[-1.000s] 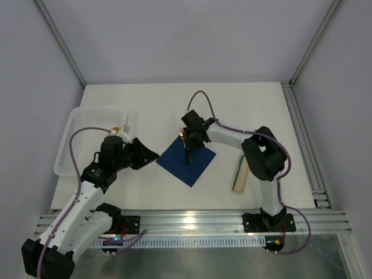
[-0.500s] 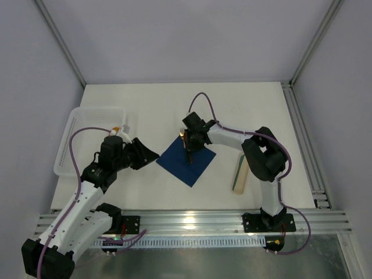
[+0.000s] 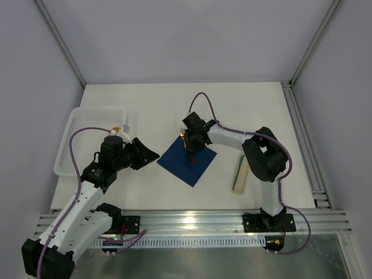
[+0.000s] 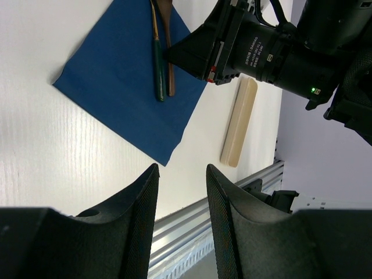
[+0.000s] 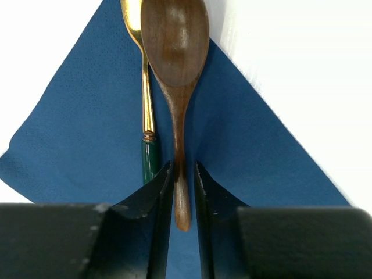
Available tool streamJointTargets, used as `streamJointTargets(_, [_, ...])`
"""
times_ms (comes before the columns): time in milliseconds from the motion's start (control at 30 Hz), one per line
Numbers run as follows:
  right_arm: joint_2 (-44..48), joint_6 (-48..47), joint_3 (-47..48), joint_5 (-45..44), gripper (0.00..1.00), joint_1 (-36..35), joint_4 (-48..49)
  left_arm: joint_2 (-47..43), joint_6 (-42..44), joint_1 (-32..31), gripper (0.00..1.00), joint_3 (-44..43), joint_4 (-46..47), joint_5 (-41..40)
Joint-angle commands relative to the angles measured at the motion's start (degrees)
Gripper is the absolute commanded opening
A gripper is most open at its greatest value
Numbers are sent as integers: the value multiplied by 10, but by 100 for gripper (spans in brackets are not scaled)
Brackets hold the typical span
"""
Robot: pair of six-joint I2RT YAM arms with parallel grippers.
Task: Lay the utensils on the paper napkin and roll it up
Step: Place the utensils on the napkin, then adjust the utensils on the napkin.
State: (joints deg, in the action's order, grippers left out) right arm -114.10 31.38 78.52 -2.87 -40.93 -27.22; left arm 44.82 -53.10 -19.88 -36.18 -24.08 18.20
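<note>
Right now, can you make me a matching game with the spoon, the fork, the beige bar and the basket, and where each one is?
1 wooden spoon
2 fork
3 beige bar
4 white basket

A table's left edge
B between the fingers of the right pincer
C beside the spoon, green handle
D right of the napkin, off it

Pairs: 1-B, 2-C, 3-D, 4-A
</note>
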Motion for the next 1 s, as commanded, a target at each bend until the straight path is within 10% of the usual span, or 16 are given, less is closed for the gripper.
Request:
streamJointTargets(0, [36,-18,26,-27,25,-5,-7,-4,9,-2,40,-8,9,7])
streamJointTargets(967, [-19,-27,95,-45,29,-47,-49,-17,7,-2,41,7,7,6])
